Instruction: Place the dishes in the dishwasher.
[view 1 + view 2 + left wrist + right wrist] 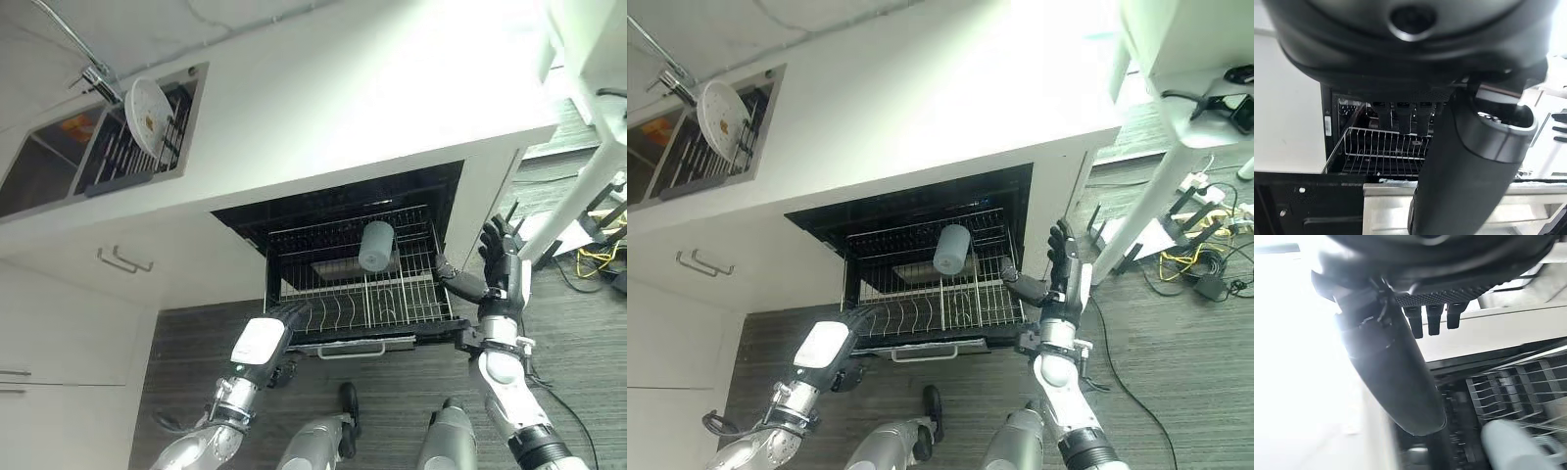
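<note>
The dishwasher [235, 217] stands open under the white counter, its wire rack [392, 305] pulled out. A grey-blue cup [375, 245] lies among the rack's tines, also visible as the cup [1513, 445] in the right wrist view. A white plate [149, 116] stands upright in the dark drying rack [118, 162] in the sink. My left hand [263, 341] is at the rack's front left corner, fingers relaxed and holding nothing; its thumb [1469, 161] points toward the rack. My right hand [505, 259] is raised beside the dishwasher's right edge, open and empty.
A sink [39, 166] with a faucet [93, 73] sits at the counter's left end. Cabinet handles [122, 259] are below it. A metal handle [351, 349] runs along the rack's front. A white table leg [578, 196] and floor cables [1195, 274] are to the right.
</note>
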You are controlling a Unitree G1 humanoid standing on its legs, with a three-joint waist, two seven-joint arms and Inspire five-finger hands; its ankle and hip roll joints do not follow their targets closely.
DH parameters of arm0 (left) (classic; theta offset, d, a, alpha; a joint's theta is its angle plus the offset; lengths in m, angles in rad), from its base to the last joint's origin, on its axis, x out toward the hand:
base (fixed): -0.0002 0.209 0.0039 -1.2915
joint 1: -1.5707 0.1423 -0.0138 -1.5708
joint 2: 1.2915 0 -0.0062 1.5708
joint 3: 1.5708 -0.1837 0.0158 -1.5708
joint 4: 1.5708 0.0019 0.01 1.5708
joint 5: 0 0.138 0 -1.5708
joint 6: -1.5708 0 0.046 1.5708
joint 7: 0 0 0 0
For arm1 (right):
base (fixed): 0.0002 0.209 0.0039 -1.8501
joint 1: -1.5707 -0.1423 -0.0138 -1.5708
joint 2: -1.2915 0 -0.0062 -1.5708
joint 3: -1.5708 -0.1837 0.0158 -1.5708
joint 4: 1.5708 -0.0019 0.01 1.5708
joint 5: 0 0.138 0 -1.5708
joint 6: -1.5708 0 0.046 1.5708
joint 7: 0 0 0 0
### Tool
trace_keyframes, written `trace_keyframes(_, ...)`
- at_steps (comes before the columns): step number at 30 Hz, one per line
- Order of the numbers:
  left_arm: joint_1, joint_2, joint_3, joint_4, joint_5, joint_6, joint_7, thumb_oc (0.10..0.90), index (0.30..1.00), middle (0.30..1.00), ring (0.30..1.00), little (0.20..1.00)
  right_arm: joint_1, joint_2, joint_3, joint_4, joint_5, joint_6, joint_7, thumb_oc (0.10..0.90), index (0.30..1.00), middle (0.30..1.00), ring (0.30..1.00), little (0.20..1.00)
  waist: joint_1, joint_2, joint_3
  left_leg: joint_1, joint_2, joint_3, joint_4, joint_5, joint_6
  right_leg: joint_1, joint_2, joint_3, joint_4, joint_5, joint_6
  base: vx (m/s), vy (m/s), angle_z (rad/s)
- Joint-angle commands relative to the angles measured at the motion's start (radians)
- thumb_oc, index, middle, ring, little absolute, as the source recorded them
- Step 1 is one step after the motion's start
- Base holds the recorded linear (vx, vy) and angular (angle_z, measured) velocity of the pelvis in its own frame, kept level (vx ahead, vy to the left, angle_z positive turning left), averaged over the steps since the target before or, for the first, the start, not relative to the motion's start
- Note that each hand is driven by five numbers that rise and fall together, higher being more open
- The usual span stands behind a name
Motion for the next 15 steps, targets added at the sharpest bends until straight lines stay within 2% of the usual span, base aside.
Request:
trace_keyframes(1, -0.021, 0.014, 0.081, -0.040, 0.026, -0.014, 0.059, 0.800, 0.900, 0.900, 0.900, 0.900, -0.076, -0.006, -0.009, -0.145, 0.007, -0.154, 0.084, 0.800, 0.900, 0.900, 0.900, 0.900, 0.011, -0.032, -0.068, 0.000, 0.022, 0.000, 0.150, -0.260, 0.010, 0.068, -0.003, 0.019, -0.183, 0.049, 0.064, 0.06, -0.115, -0.08)
trace_keyframes(6, -0.008, 0.020, 0.104, -0.032, 0.012, -0.015, 0.072, 0.800, 0.900, 0.900, 0.900, 0.900, -0.076, -0.010, -0.009, -0.257, 0.059, -0.168, 0.176, 0.800, 0.900, 0.900, 0.900, 0.900, 0.019, -0.059, -0.092, 0.009, 0.039, 0.001, 0.150, -0.263, 0.004, 0.089, 0.010, 0.006, -0.183, 0.033, 0.058, -0.01, -0.082, -0.03)
trace_keyframes(7, -0.006, 0.021, 0.111, -0.027, 0.002, -0.018, 0.085, 0.800, 0.900, 0.900, 0.900, 0.900, -0.076, -0.008, -0.006, -0.278, 0.069, -0.162, 0.194, 0.800, 0.900, 0.900, 0.900, 0.900, 0.021, -0.066, -0.096, 0.011, 0.043, 0.001, 0.150, -0.264, 0.004, 0.095, 0.012, 0.002, -0.183, 0.031, 0.058, -0.05, -0.086, 0.02)
trace_keyframes(8, -0.005, 0.020, 0.137, -0.017, -0.034, -0.027, 0.117, 0.800, 0.900, 0.900, 0.900, 0.900, -0.073, -0.006, 0.001, -0.313, 0.084, -0.148, 0.241, 0.800, 0.900, 0.900, 0.900, 0.900, 0.029, -0.085, -0.107, 0.015, 0.049, 0.000, 0.150, -0.266, 0.004, 0.105, 0.015, -0.008, -0.183, 0.027, 0.056, -0.06, -0.044, 0.08)
trace_keyframes(9, -0.006, 0.011, 0.171, -0.011, -0.090, -0.060, 0.161, 0.800, 0.900, 0.900, 0.900, 0.900, -0.066, -0.009, 0.002, -0.340, 0.098, -0.125, 0.279, 0.800, 0.900, 0.900, 0.900, 0.900, 0.038, -0.099, -0.117, 0.019, 0.052, -0.002, 0.150, -0.269, 0.005, 0.116, 0.016, -0.018, -0.183, 0.024, 0.055, -0.06, 0.005, 0.12)
trace_keyframes(11, -0.009, -0.026, 0.270, -0.034, -0.304, -0.190, 0.166, 0.800, 0.900, 0.900, 0.900, 0.900, -0.036, -0.009, -0.022, -0.384, 0.101, -0.085, 0.310, 0.800, 0.900, 0.900, 0.900, 0.900, 0.054, -0.129, -0.133, 0.030, 0.048, -0.016, 0.150, -0.274, 0.015, 0.142, 0.015, -0.033, -0.183, 0.023, 0.056, -0.03, 0.101, 0.09)
trace_keyframes(14, 0.004, -0.111, 0.409, -0.152, -0.636, -0.327, -0.010, 0.800, 0.900, 0.900, 0.900, 0.900, 0.032, 0.015, -0.102, -0.423, 0.104, -0.057, 0.330, 0.800, 0.900, 0.900, 0.900, 0.900, 0.063, -0.163, -0.146, 0.040, 0.015, -0.051, 0.150, -0.282, 0.045, 0.167, 0.022, -0.027, -0.183, 0.035, 0.060, -0.01, 0.209, 0.22)
trace_keyframes(15, 0.008, -0.127, 0.436, -0.181, -0.676, -0.326, -0.043, 0.800, 0.900, 0.900, 0.900, 0.900, 0.049, 0.021, -0.126, -0.427, 0.113, -0.055, 0.338, 0.800, 0.900, 0.900, 0.900, 0.900, 0.061, -0.170, -0.149, 0.043, 0.005, -0.055, 0.150, -0.285, 0.053, 0.172, 0.022, -0.025, -0.183, 0.043, 0.064, 0.01, 0.239, 0.28)
